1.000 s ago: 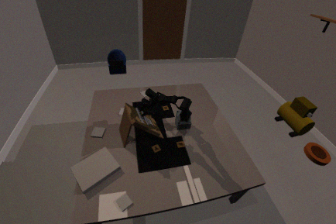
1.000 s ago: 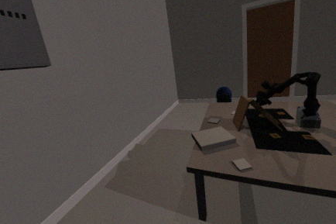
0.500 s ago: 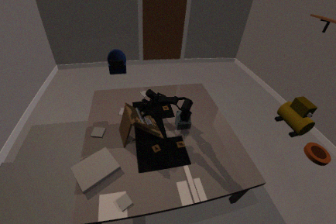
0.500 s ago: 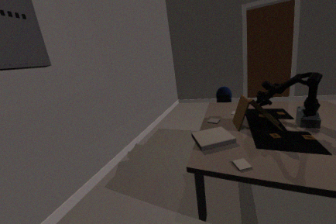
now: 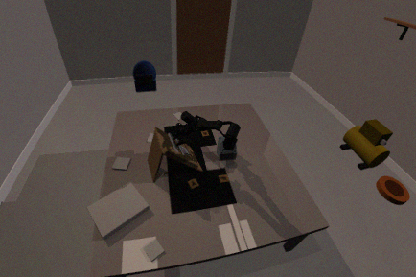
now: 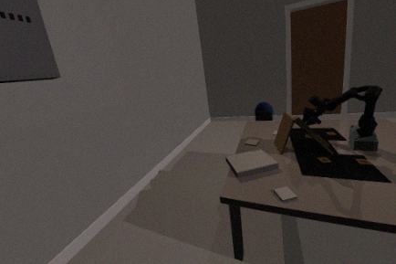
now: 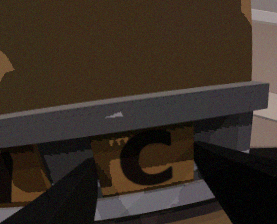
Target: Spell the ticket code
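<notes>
Sliding the tile marked C [image 7: 150,159] along the letter rail [image 7: 139,119] is the step I judge to be in hand. My jaws are clamped on its two sides, one dark finger at each edge. In the wrist view the tile sits upright between the rail's upper and lower grey lips. Left of it, apart, with a stretch of bare channel between, stands another lettered tile [image 7: 20,175], cut off by the picture's edge; I cannot tell its letter for certain.

What worries me is the left finger. It points into that gap, so it may meet the neighbour before the C does, stopping the push short or shoving the other tile. A slight tilt against the lips could wedge the C, and pushing harder might then shift the leaning wooden board [image 5: 153,156] [image 6: 284,132] on the desk [image 5: 283,195] [image 6: 255,149]. If I let go unevenly, a finger could drag the tile back towards the open end. I also cannot read the ticket from here, so a wrong order would slip past me. More loose letter tiles [image 5: 193,183] [image 6: 324,160] lie on the black mat [image 5: 206,201] [image 6: 342,170].
</notes>
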Tool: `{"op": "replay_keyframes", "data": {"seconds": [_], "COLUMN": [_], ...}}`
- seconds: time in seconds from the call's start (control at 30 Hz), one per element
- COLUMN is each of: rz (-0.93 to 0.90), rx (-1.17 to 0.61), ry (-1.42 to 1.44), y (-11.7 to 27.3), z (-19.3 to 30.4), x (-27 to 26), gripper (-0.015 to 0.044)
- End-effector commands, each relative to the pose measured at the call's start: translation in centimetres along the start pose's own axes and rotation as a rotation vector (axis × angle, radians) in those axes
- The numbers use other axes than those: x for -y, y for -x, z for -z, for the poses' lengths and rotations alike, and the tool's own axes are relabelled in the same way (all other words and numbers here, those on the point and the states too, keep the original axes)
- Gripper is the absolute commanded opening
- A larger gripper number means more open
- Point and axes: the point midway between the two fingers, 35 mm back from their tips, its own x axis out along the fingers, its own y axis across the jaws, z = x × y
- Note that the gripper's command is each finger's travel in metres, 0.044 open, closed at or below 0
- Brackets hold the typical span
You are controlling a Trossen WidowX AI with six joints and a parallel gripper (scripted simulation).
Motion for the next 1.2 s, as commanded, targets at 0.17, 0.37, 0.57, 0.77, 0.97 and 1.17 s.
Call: {"op": "replay_keyframes", "data": {"seconds": [0.17,0.37,0.57,0.77,0.97,1.17], "rz": [0.004,0.004,0.004,0.004,0.004,0.004], "rx": [0.004,0.004,0.004,0.004,0.004,0.004], "ry": [0.005,0.004,0.004,0.004,0.004,0.004], "y": [0.1,0.1,0.1,0.1,0.1,0.1], "z": [-0.2,-0.2,-0.2,-0.2,-0.2,-0.2], "x": [-0.6,-0.9,-1.3,-1.6,-1.9,-2.1], "gripper": [0.0,0.0,0.0,0.0,0.0,0.0]}}
